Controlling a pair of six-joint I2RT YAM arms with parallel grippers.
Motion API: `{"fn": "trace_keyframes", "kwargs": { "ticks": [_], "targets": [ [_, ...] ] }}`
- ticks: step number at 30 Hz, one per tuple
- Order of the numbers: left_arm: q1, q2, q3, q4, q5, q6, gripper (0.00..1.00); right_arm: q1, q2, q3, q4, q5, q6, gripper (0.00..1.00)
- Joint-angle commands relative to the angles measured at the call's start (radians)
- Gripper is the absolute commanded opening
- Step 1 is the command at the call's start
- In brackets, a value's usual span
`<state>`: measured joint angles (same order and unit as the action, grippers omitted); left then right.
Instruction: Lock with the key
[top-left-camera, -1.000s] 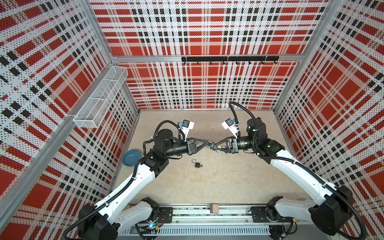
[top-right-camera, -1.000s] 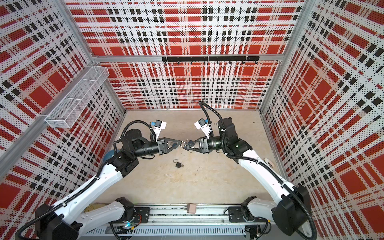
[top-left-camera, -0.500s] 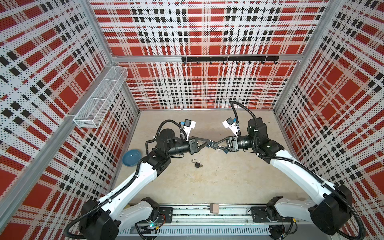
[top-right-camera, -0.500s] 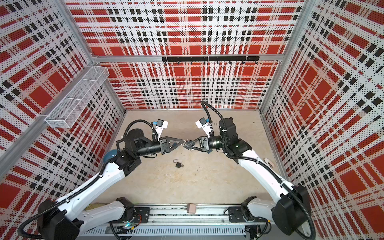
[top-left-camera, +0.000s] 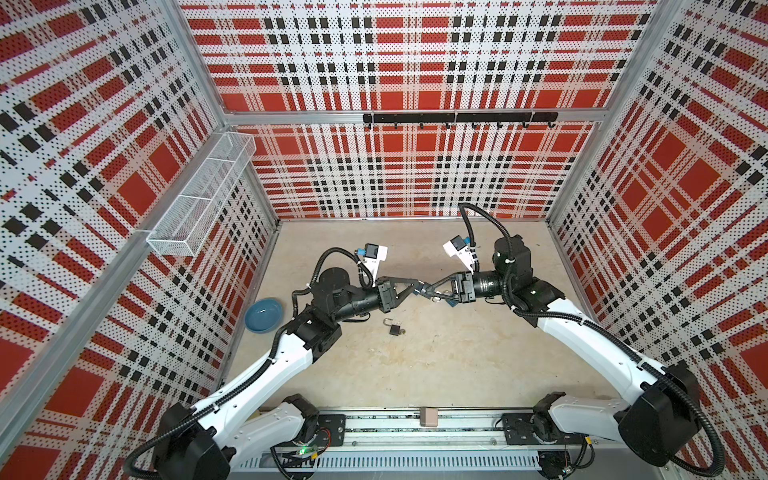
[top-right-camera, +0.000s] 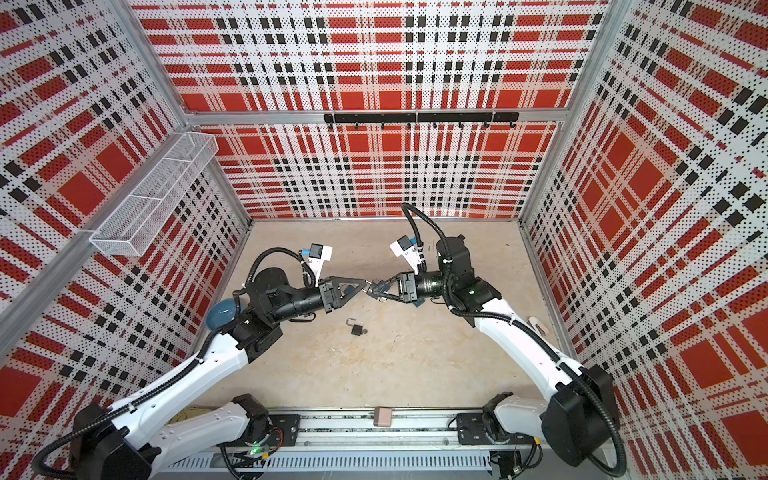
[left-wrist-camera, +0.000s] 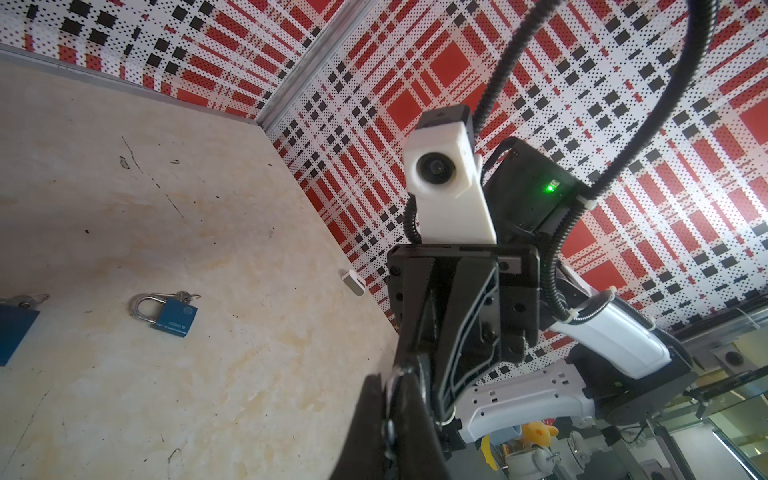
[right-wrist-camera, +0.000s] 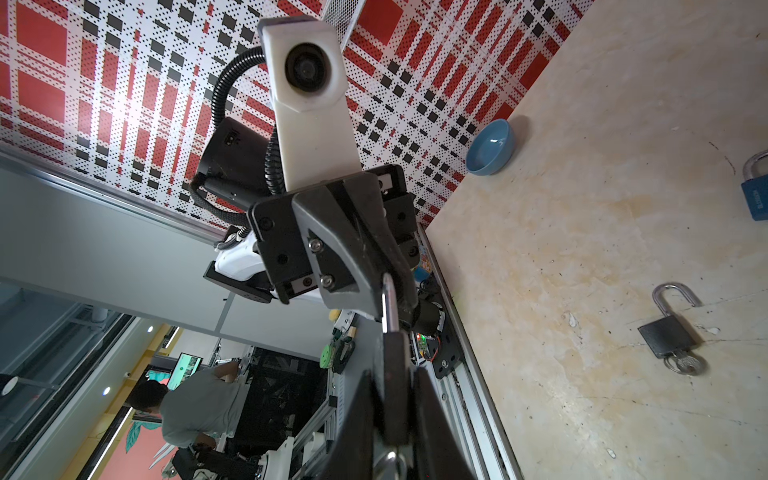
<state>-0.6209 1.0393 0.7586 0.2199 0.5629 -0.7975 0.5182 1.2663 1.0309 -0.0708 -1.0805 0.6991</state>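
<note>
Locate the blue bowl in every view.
A top view: blue bowl left of middle, beside the left arm.
A top view: bowl partly hidden behind that arm.
Left wrist: not in it.
Right wrist: bowl against the plaid wall.
Shared landmark: open black padlock, in both top views and right wrist.

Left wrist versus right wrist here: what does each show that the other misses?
Left wrist only: the small white piece by the wall. Right wrist only: the blue bowl, the open shackle of the loose black padlock, and the dark body of the held padlock in the right gripper. Both: the blue padlock on the table, cut off at the frame edge in the right wrist view.
</note>
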Motion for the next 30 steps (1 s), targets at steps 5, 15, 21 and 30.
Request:
{"fn": "trace_keyframes", "kwargs": {
  "ticks": [5,15,21,30],
  "targets": [
    [-0.142,-0.003,-0.124,-0.061,-0.021,-0.061,0.0,0.031,0.041,0.04,0.297,-0.027,0.013,0.0],
    [-0.205,-0.008,-0.162,-0.021,-0.08,-0.094,0.0,0.03,0.095,0.035,0.404,-0.041,0.079,0.0],
    [-0.166,-0.013,-0.13,-0.021,-0.046,-0.084,0.0,0.031,0.076,0.055,0.196,0.009,-0.067,0.0],
    [-0.101,-0.002,-0.068,-0.022,0.043,-0.084,0.0,0.043,0.054,0.07,0.007,0.079,-0.205,0.0]
  ]
}}
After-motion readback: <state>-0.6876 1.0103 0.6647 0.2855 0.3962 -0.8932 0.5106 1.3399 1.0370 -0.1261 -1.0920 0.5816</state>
